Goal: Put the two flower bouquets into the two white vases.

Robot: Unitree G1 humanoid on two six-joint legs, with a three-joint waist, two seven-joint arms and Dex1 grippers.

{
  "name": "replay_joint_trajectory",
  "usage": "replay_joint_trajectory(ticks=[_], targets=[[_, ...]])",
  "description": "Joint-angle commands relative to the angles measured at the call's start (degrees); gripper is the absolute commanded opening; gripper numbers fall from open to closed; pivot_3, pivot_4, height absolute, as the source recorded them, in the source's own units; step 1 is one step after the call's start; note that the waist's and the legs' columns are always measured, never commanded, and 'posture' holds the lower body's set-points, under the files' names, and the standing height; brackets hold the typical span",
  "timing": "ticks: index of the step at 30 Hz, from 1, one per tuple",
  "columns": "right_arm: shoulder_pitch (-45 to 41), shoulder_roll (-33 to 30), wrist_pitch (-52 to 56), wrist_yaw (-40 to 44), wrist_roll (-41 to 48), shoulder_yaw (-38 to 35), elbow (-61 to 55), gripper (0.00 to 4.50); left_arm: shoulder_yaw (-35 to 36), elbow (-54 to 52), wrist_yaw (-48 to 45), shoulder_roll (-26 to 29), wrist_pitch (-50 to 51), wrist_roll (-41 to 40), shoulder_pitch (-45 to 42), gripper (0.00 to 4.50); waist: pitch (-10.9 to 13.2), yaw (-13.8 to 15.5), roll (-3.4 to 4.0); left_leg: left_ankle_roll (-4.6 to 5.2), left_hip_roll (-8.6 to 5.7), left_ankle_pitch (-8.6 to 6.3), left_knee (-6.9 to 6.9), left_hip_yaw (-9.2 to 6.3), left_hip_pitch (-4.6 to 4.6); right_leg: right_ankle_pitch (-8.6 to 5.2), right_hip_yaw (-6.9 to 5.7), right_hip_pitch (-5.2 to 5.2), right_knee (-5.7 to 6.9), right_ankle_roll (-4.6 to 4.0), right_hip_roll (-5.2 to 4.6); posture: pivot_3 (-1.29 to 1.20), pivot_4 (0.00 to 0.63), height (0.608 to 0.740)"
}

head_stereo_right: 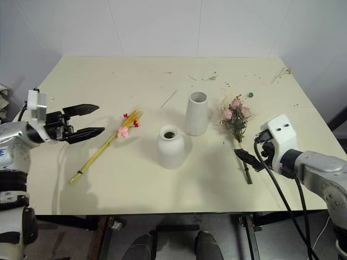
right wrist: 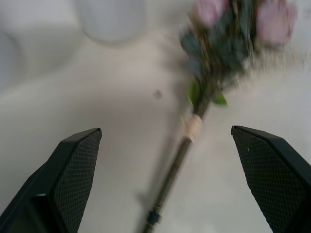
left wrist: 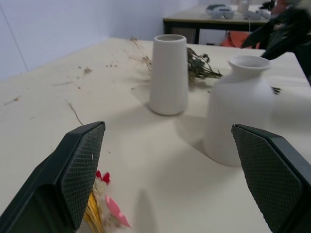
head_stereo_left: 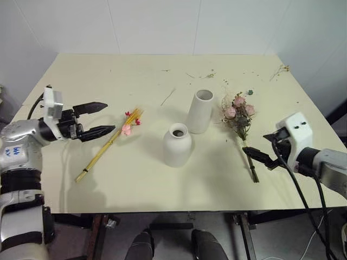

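The slim yellow wheat-like bouquet (head_stereo_left: 111,142) lies flat on the table, its pink and red flowers (left wrist: 104,204) toward the vases. My left gripper (head_stereo_left: 110,117) hovers open just left of that flower end, pointing at the vases. The rounded white vase (head_stereo_left: 177,145) stands mid-table. Behind it to the right stands the tall cylinder vase (head_stereo_left: 200,111). The pink rose bouquet (head_stereo_left: 238,112) lies right of the cylinder, stem toward the front edge. My right gripper (head_stereo_left: 255,144) is open above the stem (right wrist: 189,138), which lies between its fingers without touching them.
Loose twigs (head_stereo_left: 168,97) and dried crumbs (head_stereo_left: 209,74) are scattered over the far half of the cream table (head_stereo_left: 135,184), and another sprig (head_stereo_left: 280,69) lies near the back right corner. White walls stand close behind and to the left. The front edge is near both arms.
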Motion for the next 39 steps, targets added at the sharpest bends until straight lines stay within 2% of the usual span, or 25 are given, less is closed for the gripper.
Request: replay_joint_trajectory(ticks=[1,5,12,21,24,31,35,36,39], targets=[[-4.82,0.05,1.69,-0.66,-3.06,3.85,4.29,4.50,3.38,-8.10,2.12,2.22,5.31,-4.62,0.10,4.45,0.00,0.07,0.00,0.00,0.00,0.00,-0.01,0.00,0.00,-0.01,0.00,-0.01,-0.01,-0.02,0.00,0.00,0.150,0.740],[-10.03,1.42,1.43,1.10,-5.47,8.69,9.83,4.50,5.97,-14.38,6.41,3.11,12.34,-8.74,-0.45,4.45,0.00,0.05,0.00,0.00,-0.02,0.00,0.00,0.00,-0.04,-0.03,-0.01,0.01,-0.08,-0.05,-0.02,0.00,0.150,0.740],[-17.31,3.51,2.79,1.55,-12.33,16.94,19.99,4.50,8.18,-19.21,8.88,5.91,17.70,-11.37,1.13,4.45,0.01,-0.28,0.02,0.00,-0.02,0.00,-0.10,0.02,-0.02,0.12,-0.01,-0.07,-0.05,0.24,0.03,0.00,0.150,0.740],[-19.14,6.24,1.17,3.02,-17.04,18.25,25.75,4.50,9.22,-20.12,9.34,7.27,19.24,-12.39,2.08,4.45,0.01,-0.22,0.02,0.00,-0.01,0.00,-0.16,0.03,-0.03,0.12,-0.01,-0.10,-0.04,0.23,0.04,0.00,0.150,0.740],[-20.27,7.96,1.59,1.77,-18.24,16.75,28.05,3.93,8.92,-19.86,8.70,7.00,18.46,-12.20,1.63,4.50,0.01,-0.32,0.01,0.00,-0.01,0.00,-0.11,0.03,-0.02,0.12,0.00,-0.09,-0.01,0.24,0.05,0.00,0.150,0.740],[-20.13,9.09,2.71,2.31,-18.28,14.88,25.70,1.63,8.32,-19.42,8.59,7.01,17.96,-11.42,1.42,4.50,0.01,-0.15,0.01,0.00,-0.01,0.00,-0.07,0.03,-0.02,0.12,0.00,-0.07,0.00,0.24,0.04,0.00,0.150,0.740],[-20.81,10.66,-1.29,1.04,-19.06,11.63,25.68,0.24,7.58,-18.81,8.13,7.25,17.58,-10.82,1.13,4.50,0.01,-0.09,0.01,-0.01,-0.01,0.01,-0.09,0.04,-0.03,0.13,0.00,-0.08,0.00,0.24,0.04,0.00,0.150,0.740],[-21.25,10.98,-2.91,0.66,-19.50,10.72,26.04,0.03,7.36,-18.66,8.08,7.24,17.54,-10.70,0.97,4.50,0.01,-0.09,0.01,0.00,-0.01,0.00,-0.10,0.04,-0.03,0.13,0.00,-0.08,-0.01,0.25,0.04,0.00,0.150,0.740],[-22.28,11.38,-9.41,0.12,-21.47,9.20,27.41,0.03,6.77,-18.27,8.00,7.03,17.41,-10.52,0.52,4.50,0.01,-0.10,0.02,-0.01,-0.01,0.01,-0.15,0.04,-0.03,0.13,-0.01,-0.09,-0.02,0.25,0.04,0.00,0.150,0.740]])
